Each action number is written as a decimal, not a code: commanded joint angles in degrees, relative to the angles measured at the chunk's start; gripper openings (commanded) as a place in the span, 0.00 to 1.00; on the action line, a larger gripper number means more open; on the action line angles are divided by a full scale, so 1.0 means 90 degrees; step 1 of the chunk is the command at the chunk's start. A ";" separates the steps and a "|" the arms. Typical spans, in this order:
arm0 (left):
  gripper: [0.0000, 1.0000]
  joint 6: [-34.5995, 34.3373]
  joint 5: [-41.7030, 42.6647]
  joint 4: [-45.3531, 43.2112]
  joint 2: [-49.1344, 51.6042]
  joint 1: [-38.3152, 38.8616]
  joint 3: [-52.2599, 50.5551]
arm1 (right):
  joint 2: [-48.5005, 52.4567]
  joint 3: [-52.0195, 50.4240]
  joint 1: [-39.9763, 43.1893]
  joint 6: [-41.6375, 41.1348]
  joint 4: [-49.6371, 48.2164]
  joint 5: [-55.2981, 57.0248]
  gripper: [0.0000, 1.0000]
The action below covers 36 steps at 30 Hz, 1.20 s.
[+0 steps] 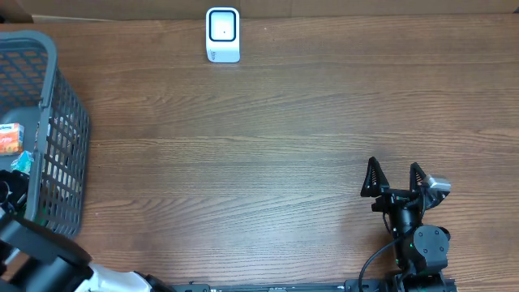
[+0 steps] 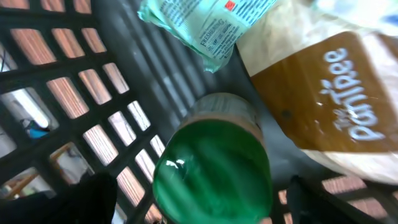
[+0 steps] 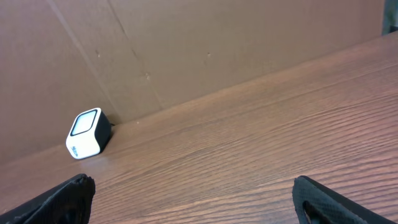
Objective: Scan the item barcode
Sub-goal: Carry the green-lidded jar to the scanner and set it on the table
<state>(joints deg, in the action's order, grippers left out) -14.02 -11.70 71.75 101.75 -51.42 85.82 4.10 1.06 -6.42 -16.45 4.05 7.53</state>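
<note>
In the left wrist view my left gripper (image 2: 202, 200) is down inside the grey basket (image 2: 74, 93), open, with one dark finger on each side of a green-lidded container (image 2: 214, 168). Gaps show between both fingers and the lid, and no barcode shows on it. The white scanner (image 1: 222, 35) stands at the table's far edge and also appears as the scanner (image 3: 87, 134) against the cardboard wall. My right gripper (image 1: 395, 180) rests at the front right, open and empty, fingertips (image 3: 71, 196) wide apart above bare wood.
The basket (image 1: 49, 81) sits at the left edge with the left arm (image 1: 40, 259) reaching into it. Around the container lie a brown-and-white bag (image 2: 323, 106) and a pale green printed packet (image 2: 205, 25). An orange packet (image 1: 10, 139) shows from above.
</note>
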 commanded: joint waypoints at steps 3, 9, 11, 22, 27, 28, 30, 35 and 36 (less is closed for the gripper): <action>0.87 -0.0284 -0.0204 0.0022 0.0449 0.0000 -0.0097 | -0.0015 -0.0063 0.0007 0.0044 -0.0032 0.0044 1.00; 0.86 -0.0432 -0.0194 -0.0138 0.0457 0.0000 -0.0505 | -0.0015 -0.0063 0.0007 0.0044 -0.0032 0.0044 1.00; 0.84 -0.0449 -0.0136 -0.0243 0.0457 0.0002 -0.0607 | -0.0015 -0.0063 0.0007 0.0044 -0.0032 0.0044 1.00; 0.41 -0.0449 0.0095 -0.0260 0.0454 0.0012 -0.0459 | -0.0015 -0.0063 0.0007 0.0044 -0.0032 0.0044 1.00; 0.38 -0.0449 0.0124 0.0423 0.0449 0.0027 0.0525 | -0.0015 -0.0063 0.0007 0.0044 -0.0032 0.0044 1.00; 0.38 -0.0454 0.0143 0.0580 0.0440 0.0039 0.0792 | -0.0015 -0.0063 0.0007 0.0044 -0.0032 0.0044 1.00; 0.37 -0.0469 0.0233 0.0925 0.0379 0.0080 0.1457 | -0.0015 -0.0063 0.0007 0.0044 -0.0032 0.0044 1.00; 0.36 -0.0466 0.0831 0.1537 0.0119 0.0330 0.3240 | -0.0015 -0.0063 0.0007 0.0044 -0.0032 0.0044 1.00; 0.36 -0.0461 0.0964 0.1634 0.0039 0.0437 0.3631 | -0.0015 -0.0063 0.0007 0.0044 -0.0032 0.0044 1.00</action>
<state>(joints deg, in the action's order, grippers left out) -17.65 -7.99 84.71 105.97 -50.11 108.90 4.10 1.06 -6.42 -16.45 4.05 7.53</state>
